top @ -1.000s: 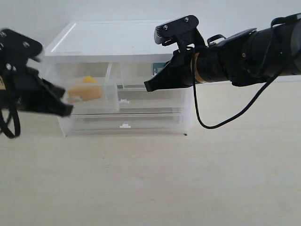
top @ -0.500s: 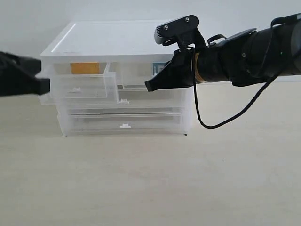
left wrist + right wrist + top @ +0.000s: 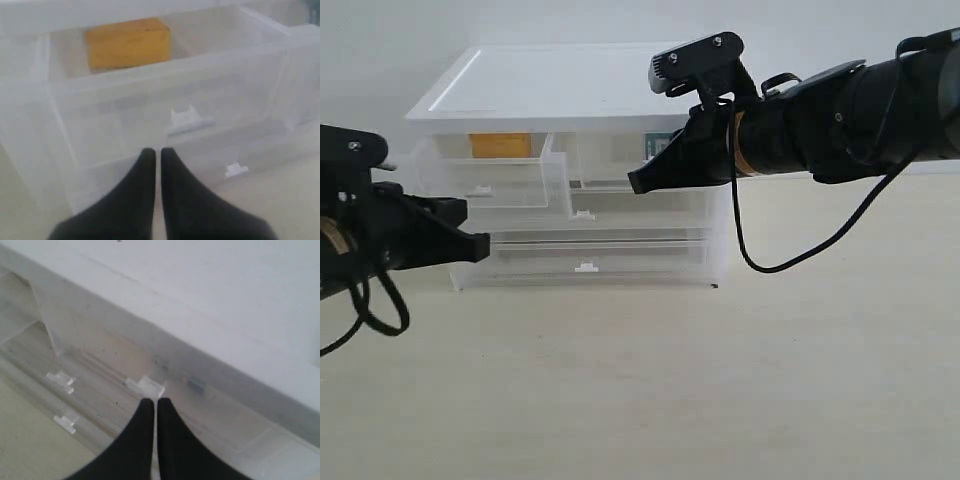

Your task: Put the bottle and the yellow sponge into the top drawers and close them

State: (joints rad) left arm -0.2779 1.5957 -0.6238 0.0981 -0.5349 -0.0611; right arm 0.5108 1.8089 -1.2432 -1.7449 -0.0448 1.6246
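Note:
The yellow sponge (image 3: pixel 500 146) (image 3: pixel 127 44) lies at the back of the left top drawer (image 3: pixel 495 185), which stands pulled out. My left gripper (image 3: pixel 475 245) (image 3: pixel 156 151) is shut and empty, low in front of that drawer, just below its white tab handle (image 3: pixel 187 119). My right gripper (image 3: pixel 635 185) (image 3: pixel 152 401) is shut, its tips at the tab handle (image 3: pixel 150 386) of the right top drawer (image 3: pixel 620 160). Only a teal patch of the bottle (image 3: pixel 657 147) shows through that drawer, behind the right arm.
The white-topped chest (image 3: pixel 550 85) stands on a pale table, with two full-width drawers (image 3: pixel 585 267) below the top pair. A black cable (image 3: pixel 760 265) hangs from the right arm in front of the chest's right corner.
The left gripper is still empty, with the sponge still in the drawer. It swung out left and came back low before the drawer. The right arm has not moved.

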